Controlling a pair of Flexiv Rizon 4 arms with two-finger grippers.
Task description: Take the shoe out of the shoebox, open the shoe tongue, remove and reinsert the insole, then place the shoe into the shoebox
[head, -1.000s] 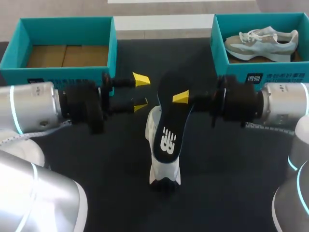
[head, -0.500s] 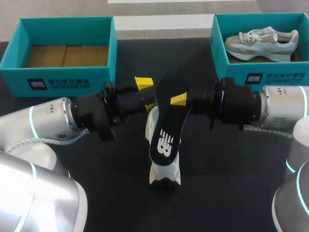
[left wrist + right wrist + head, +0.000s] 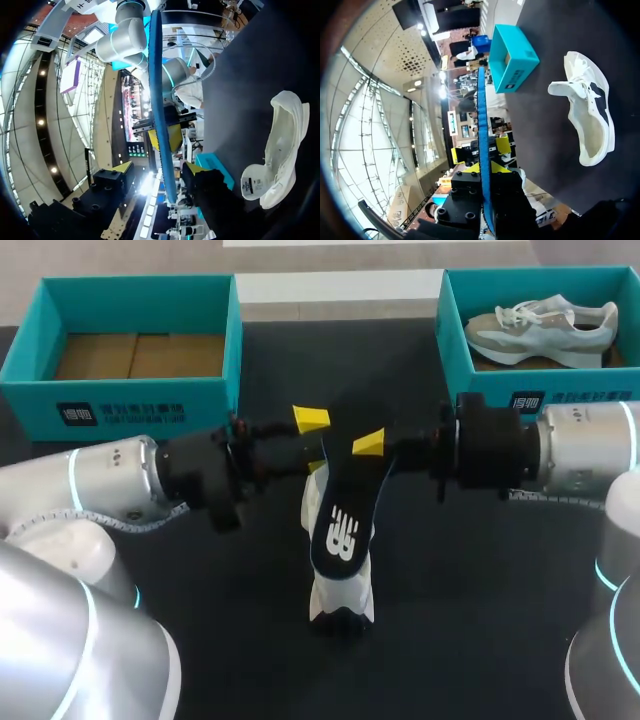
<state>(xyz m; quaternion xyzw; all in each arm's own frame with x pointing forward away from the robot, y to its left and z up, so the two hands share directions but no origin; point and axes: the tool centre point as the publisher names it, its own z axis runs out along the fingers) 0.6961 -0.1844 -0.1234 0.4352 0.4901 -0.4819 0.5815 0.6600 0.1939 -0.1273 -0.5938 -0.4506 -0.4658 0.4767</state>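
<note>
— Where has the insole got to?

— Out of the shoe. The flat black insole with a white logo (image 3: 345,495) hangs at a slant over the dark surface (image 3: 480,590). The right claw (image 3: 370,443) has it pinched near the upper end, and from that wrist both yellow tips press on the thin blue edge (image 3: 482,140).

— And the other arm?

— The left claw (image 3: 315,443) is in from the opposite side, spread wide. Seen from its own wrist (image 3: 159,172), the insole's edge (image 3: 159,125) runs between its fingers (image 3: 192,170) with a gap on each side, so it grips nothing.

— The shoe itself?

— The white low-top shoe (image 3: 335,570) sits on the surface directly under the insole, mid-table, between the two arms. Whether the insole's lower end touches it, I cannot tell from here.

— The boxes?

— Both at the far edge. The teal cardboard shoebox on the left (image 3: 120,350) shows its brown floor. The matching teal shoebox on the right (image 3: 455,330) holds a grey-and-white laced sneaker (image 3: 540,325) lying on its side.
</note>
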